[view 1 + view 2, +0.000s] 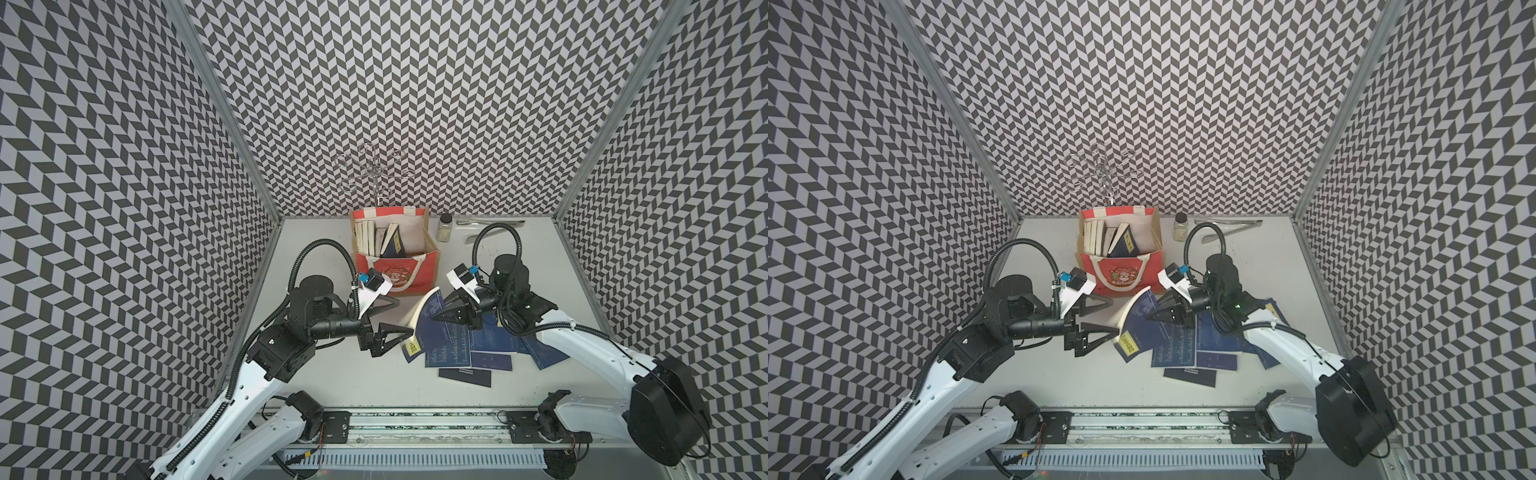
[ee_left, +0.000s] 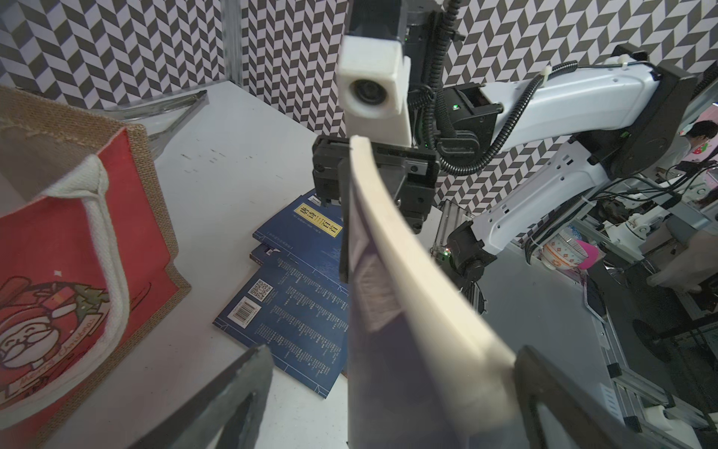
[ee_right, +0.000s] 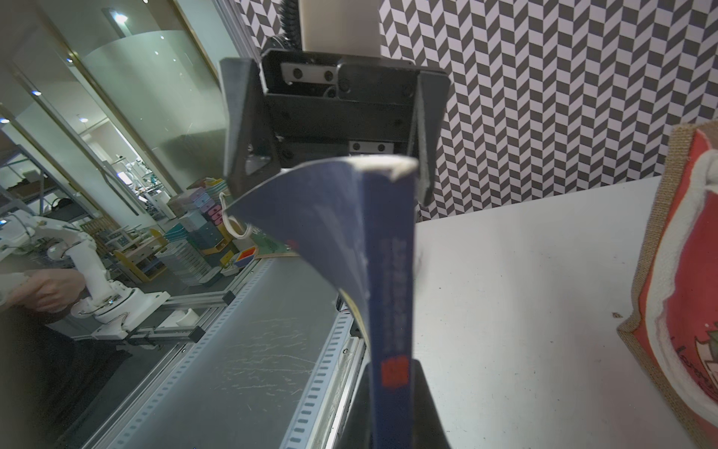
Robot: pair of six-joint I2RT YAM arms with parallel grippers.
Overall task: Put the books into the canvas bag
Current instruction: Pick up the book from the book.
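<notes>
Right jaws clench a navy book point(image 1: 429, 305), held on edge just in front of the bag point(image 1: 426, 266). The book is bowed, its long axis running from bag to near edge. Its page edge faces the left jaws, which gape with one tip on each side of its free end. The bag's right half is unfilled. More books point(image 1: 469, 349) lie on the bench point(image 1: 332, 374).

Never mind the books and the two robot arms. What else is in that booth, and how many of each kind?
canvas bag: 1
jar: 1
metal tongs: 1
clear ringed stand: 1
Total: 4
</notes>
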